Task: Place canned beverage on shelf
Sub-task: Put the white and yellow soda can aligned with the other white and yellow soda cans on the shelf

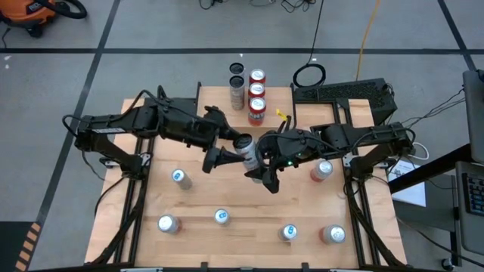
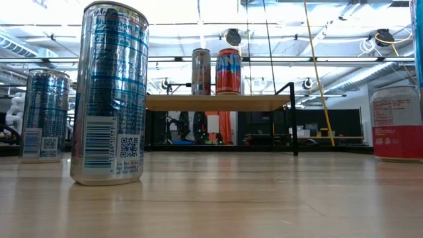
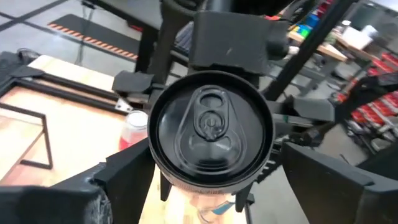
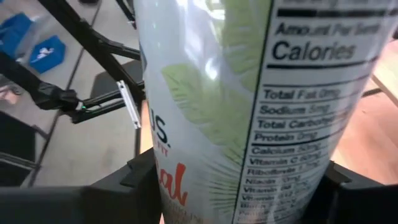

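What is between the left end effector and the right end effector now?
A white can is between the left end effector and the right end effector. The high view shows this; the right one grips it.

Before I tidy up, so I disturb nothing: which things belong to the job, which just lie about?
In the job: white printed drink can with black top, between the left gripper and right gripper; low wooden-topped shelf on black legs.
Lying about: six loose cans on the tabletop; black keyboard.
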`<state>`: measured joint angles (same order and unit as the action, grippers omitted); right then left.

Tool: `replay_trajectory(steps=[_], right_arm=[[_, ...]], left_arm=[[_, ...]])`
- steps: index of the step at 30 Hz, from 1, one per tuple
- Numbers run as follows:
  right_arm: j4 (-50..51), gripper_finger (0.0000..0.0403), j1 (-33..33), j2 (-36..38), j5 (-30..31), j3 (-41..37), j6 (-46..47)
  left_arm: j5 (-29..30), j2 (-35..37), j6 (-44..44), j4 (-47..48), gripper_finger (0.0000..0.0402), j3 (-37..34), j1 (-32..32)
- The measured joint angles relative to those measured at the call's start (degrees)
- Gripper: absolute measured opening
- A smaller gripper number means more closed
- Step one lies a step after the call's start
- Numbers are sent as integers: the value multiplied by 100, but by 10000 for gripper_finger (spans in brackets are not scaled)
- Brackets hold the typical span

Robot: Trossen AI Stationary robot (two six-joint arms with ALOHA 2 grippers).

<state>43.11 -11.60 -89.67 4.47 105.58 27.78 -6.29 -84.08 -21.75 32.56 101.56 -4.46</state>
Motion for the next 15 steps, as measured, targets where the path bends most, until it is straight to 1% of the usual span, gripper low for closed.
replay_trajectory(steps=[4, 7, 15], right_arm=[[-90, 234, 0, 0, -35, 0, -3], [-152, 235, 0, 0, -40, -2, -29], [-141, 237, 0, 0, -33, -4, -34]], left_arm=[[-301, 27, 140, -132, 348, 0, 134], [-417, 23, 156, -198, 348, 0, 207], [-460, 23, 134, -269, 347, 0, 261]])
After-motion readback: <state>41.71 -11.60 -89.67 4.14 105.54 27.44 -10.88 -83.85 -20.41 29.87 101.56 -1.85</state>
